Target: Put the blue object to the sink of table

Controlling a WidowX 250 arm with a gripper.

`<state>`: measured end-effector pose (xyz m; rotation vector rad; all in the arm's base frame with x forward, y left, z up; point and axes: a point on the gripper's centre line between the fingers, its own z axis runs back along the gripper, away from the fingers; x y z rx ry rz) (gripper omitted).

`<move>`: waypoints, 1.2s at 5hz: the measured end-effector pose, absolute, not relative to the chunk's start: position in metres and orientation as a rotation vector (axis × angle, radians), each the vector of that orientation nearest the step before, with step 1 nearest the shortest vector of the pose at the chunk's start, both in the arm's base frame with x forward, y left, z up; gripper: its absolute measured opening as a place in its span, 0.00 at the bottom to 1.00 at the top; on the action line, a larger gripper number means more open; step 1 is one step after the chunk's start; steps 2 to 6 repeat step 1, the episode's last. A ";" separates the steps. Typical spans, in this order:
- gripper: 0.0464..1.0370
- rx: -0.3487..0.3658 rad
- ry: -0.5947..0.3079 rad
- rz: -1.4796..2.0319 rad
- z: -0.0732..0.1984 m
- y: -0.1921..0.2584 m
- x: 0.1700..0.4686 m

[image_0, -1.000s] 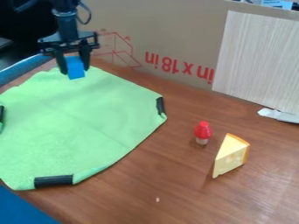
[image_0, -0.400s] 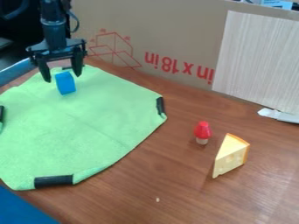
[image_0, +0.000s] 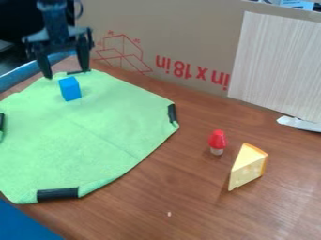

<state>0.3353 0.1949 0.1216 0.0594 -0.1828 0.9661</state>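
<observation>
Camera view: claw (image_0: 65, 73) has let go and risen, spread and empty at ten o'clock. Blue block (image_0: 69, 88), pinched a second ago, now sits on the green cloth (image_0: 87, 136), toward its eleven o'clock edge. If cloth serves as sink, placement looks done; only clearing away remains.

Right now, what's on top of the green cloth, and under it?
A blue block sits on the green cloth near its far corner, with black strips along the edge. Brown table shows beside it; what the cloth covers can't be seen.
</observation>
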 end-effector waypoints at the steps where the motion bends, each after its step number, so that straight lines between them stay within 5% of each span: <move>1: 0.96 0.062 -0.227 0.854 0.163 0.162 0.317; 6: 0.96 0.062 -0.227 0.854 0.163 0.162 0.317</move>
